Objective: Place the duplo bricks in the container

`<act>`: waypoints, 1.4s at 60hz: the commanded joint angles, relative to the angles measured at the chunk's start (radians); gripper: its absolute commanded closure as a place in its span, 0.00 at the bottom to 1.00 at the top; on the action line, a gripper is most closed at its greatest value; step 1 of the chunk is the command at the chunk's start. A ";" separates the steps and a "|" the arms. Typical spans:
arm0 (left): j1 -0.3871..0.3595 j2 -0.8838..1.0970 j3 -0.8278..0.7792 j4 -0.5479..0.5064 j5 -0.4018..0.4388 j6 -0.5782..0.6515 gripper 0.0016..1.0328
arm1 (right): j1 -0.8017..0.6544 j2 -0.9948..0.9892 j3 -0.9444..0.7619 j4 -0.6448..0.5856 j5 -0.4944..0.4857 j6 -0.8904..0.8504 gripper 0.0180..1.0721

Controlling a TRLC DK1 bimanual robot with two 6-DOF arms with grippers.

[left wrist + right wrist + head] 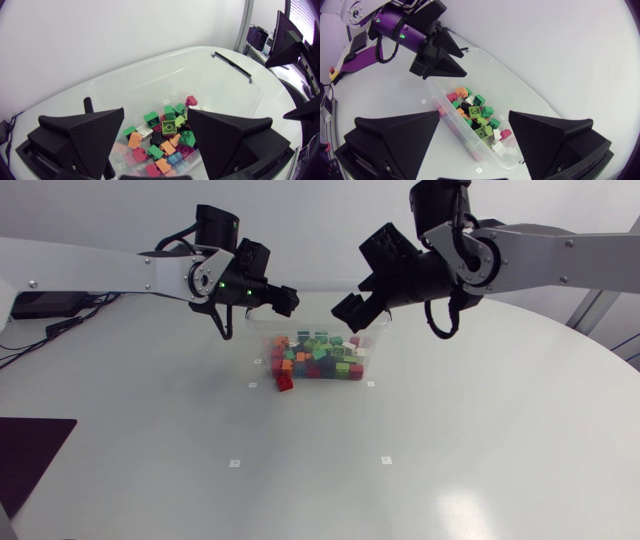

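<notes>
Left gripper (156,112) is held wide open, nothing gripped, above the container (235,75). Right gripper (475,116) is likewise spread open and empty, over the opposite end. The container is a clear plastic tub mid-table, loaded with duplo bricks (318,356): green, red, orange, white, blue. One red brick (285,382) is seen on the table just beside its wall.
</notes>
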 commanded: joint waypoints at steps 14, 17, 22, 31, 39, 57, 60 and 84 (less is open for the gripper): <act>0.009 -0.253 -0.250 0.079 -0.047 -0.016 0.05 | 0.027 -0.128 -0.161 0.081 0.027 0.021 0.05; 0.010 -0.276 -0.272 0.079 -0.052 -0.017 0.05 | 0.036 -0.146 -0.182 0.089 0.030 0.027 0.05; 0.013 -0.337 -0.345 0.114 -0.061 -0.019 0.05 | 0.053 -0.180 -0.234 0.129 0.041 0.041 0.05; 0.023 -0.392 -0.422 0.132 -0.067 -0.021 0.05 | 0.079 -0.206 -0.305 0.185 0.065 0.072 0.05; 0.040 -0.424 -0.473 0.132 -0.067 -0.019 0.05 | 0.123 -0.214 -0.374 0.238 0.098 0.082 0.05; 0.010 -0.432 -0.643 0.137 -0.069 0.016 0.05 | 0.140 -0.225 -0.461 0.290 0.110 0.081 0.05; 0.000 -0.429 -0.669 0.146 -0.069 0.035 0.05 | 0.140 -0.229 -0.472 0.294 0.110 0.079 0.05; 0.096 -0.277 -0.813 0.345 0.270 0.340 0.05 | 0.139 -0.257 -0.518 0.294 0.102 0.058 0.05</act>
